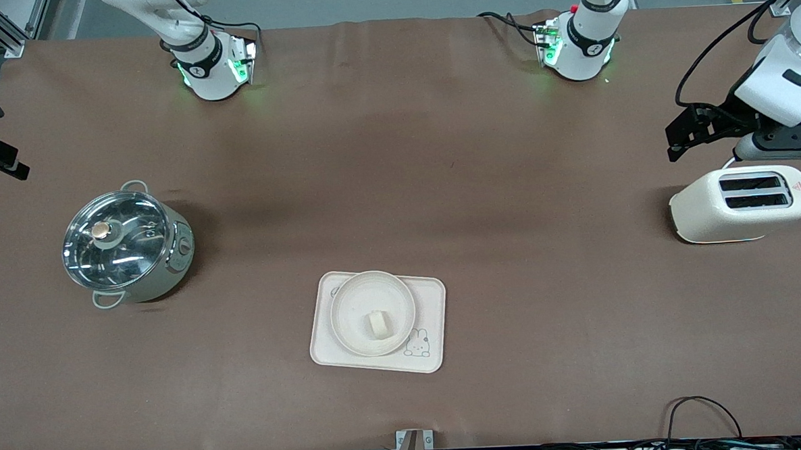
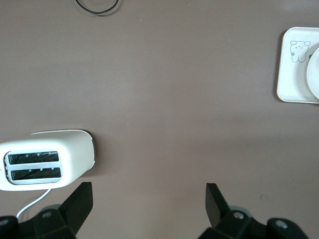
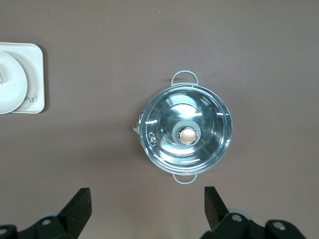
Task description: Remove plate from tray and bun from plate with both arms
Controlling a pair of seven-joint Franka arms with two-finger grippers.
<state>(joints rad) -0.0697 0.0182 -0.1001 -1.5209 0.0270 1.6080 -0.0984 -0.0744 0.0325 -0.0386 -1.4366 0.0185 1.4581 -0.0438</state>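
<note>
So the tray (image 1: 378,322) is lying flat near the middle of the table's camera-side edge, its long axis running along that edge from one arm's end toward the other, slightly skewed. The plate (image 1: 373,313) is sitting on the tray, crowding the part toward the right arm's end and reaching the tray's edge farther from the camera. The bun (image 1: 378,323) is resting in the plate's middle, a small blocky lump, too small to tell its axis. The rabbit drawing is showing at the tray's camera-side corner toward the left arm's end.

The left gripper (image 2: 149,199) is hanging over the table's end on the left arm's side, high up near the toaster (image 1: 741,202), fingers spread wide and holding nothing. The right gripper (image 3: 147,199) is hanging with fingers parted and empty too, over the lidded pot (image 3: 185,134).

The front view is giving the whole tray, plate and bun but barely shows the right gripper at its edge. The left wrist view is catching only the tray's rabbit corner and the toaster's slots; the right wrist view is catching the tray's lettered corner and a slice of plate.
</note>
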